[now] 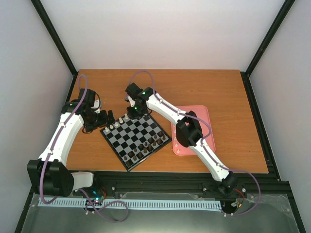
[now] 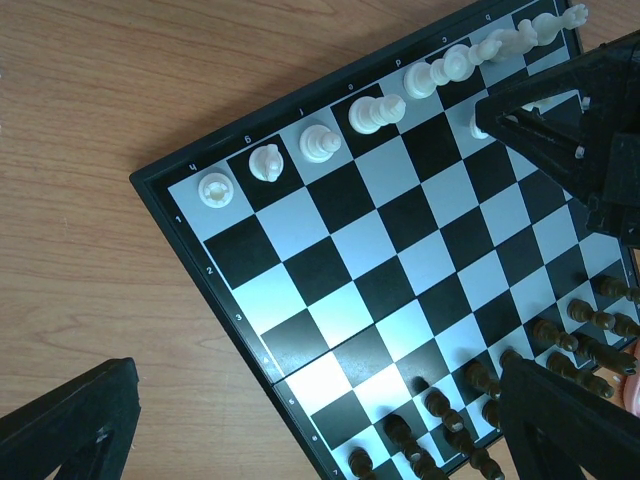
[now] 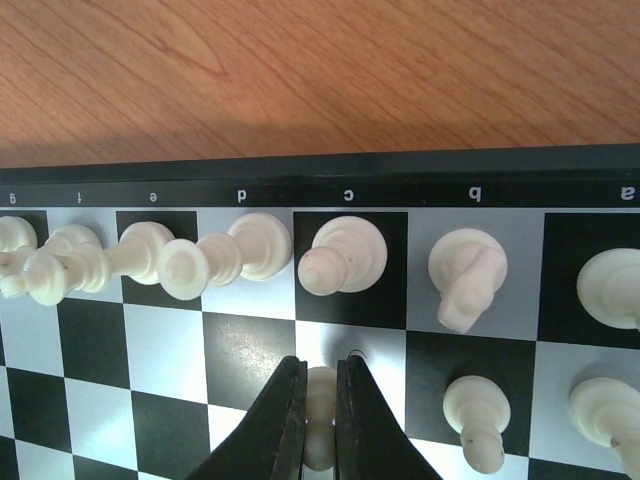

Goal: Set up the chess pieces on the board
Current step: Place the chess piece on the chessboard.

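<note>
The black and silver board (image 1: 136, 138) lies tilted on the table between the arms. In the right wrist view, cream-white chess pieces (image 3: 345, 255) stand along the lettered edge of the board (image 3: 400, 190), and two pawns (image 3: 475, 415) stand in the second row. My right gripper (image 3: 320, 365) is shut on a cream pawn (image 3: 320, 405), held upright over the silver second-row square in column c. My left gripper (image 2: 320, 375) hangs wide open above the side of the board (image 2: 330, 250) with nothing between its fingers (image 2: 70, 430). My right gripper (image 2: 560, 130) shows there by the white row (image 2: 320, 142).
Dark brown pieces (image 2: 480, 400) crowd the opposite rows of the board. A pink tray (image 1: 206, 127) lies on the wooden table to the right of the board, partly under my right arm. Black frame posts edge the table.
</note>
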Controlling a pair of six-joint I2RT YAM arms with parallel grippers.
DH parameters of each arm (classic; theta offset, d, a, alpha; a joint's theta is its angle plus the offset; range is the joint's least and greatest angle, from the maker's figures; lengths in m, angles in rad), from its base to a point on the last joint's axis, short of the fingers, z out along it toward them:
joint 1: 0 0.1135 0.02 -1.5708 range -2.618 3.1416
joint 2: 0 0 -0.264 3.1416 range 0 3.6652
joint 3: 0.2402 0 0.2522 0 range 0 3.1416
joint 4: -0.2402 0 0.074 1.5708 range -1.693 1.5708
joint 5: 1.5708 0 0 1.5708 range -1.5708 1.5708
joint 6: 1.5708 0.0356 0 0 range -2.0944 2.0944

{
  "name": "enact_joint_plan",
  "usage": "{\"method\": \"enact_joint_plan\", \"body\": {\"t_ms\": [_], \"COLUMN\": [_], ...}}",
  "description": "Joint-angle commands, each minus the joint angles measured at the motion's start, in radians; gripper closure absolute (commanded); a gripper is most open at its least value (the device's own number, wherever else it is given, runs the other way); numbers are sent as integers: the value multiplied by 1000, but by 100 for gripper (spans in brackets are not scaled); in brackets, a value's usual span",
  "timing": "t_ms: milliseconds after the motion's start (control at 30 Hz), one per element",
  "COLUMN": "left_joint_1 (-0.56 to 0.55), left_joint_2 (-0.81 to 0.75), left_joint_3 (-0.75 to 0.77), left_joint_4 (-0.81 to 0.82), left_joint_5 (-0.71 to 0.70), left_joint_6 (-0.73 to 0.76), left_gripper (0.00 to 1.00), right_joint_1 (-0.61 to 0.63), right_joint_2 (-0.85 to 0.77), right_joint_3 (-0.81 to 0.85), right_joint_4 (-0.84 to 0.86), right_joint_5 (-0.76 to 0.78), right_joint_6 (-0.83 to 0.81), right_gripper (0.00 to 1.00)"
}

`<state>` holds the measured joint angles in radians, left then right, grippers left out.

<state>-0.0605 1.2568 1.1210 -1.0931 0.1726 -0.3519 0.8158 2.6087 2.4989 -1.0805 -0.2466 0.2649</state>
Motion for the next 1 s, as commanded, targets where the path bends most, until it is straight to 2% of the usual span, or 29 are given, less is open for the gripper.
{"method": "enact_joint_plan", "body": {"t_ms": [0, 300, 633, 967], "left_joint_1": [10, 9, 9, 9], "left_joint_2": [-22, -21, -15, -18], "left_joint_3": [3, 2, 2, 5], "left_joint_4": [-8, -8, -4, -10], "left_joint_5": [9, 7, 5, -6], "left_joint_6": [9, 11, 11, 12], "left_gripper": [0, 0, 0, 0], "right_joint_1": [11, 11, 11, 14], "right_joint_2": [23, 36, 20, -59], "right_joint_3": [29, 31, 32, 26], "right_joint_4": [-6, -2, 0, -5], "right_joint_5": [16, 17, 19, 0], "right_joint_6": [7, 5, -14, -48], "right_gripper": [93, 90, 74, 69]}}
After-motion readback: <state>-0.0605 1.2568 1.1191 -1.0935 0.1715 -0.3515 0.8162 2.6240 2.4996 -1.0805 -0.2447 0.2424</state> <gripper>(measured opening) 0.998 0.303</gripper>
